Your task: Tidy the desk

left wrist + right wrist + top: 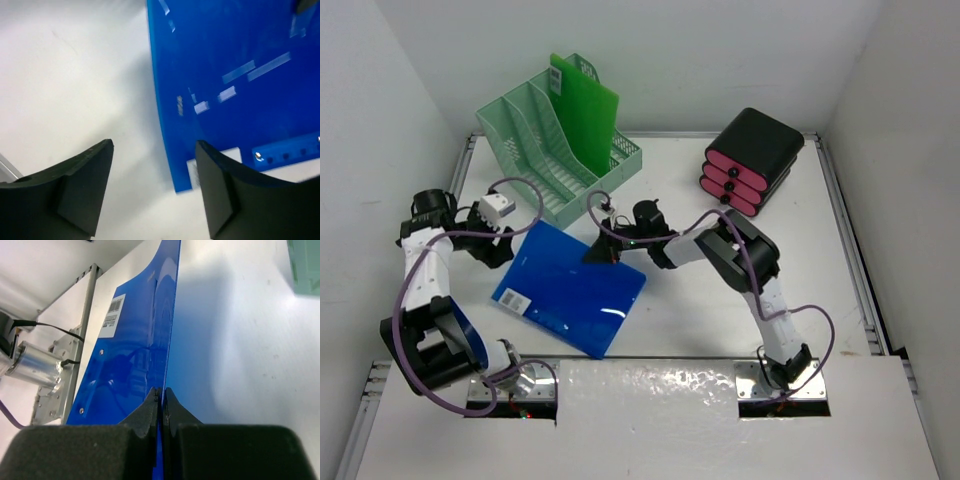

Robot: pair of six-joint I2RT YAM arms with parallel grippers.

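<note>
A blue folder (pixel 570 290) lies at the front left of the white desk (pixel 720 320), its far right edge lifted. My right gripper (pixel 603 250) is shut on that edge; in the right wrist view its fingertips (pixel 162 392) pinch the thin blue sheet (pixel 140 355). My left gripper (pixel 500 250) is open and empty just left of the folder. In the left wrist view its fingers (pixel 85 175) straddle bare desk beside the folder's corner (pixel 225 75), which bears a white label.
A mint-green mesh file rack (pixel 555 150) with a green folder (pixel 585 105) upright in it stands at the back left. A black and pink stacked case (pixel 752 160) sits at the back right. Silver rails (pixel 850 250) edge the desk.
</note>
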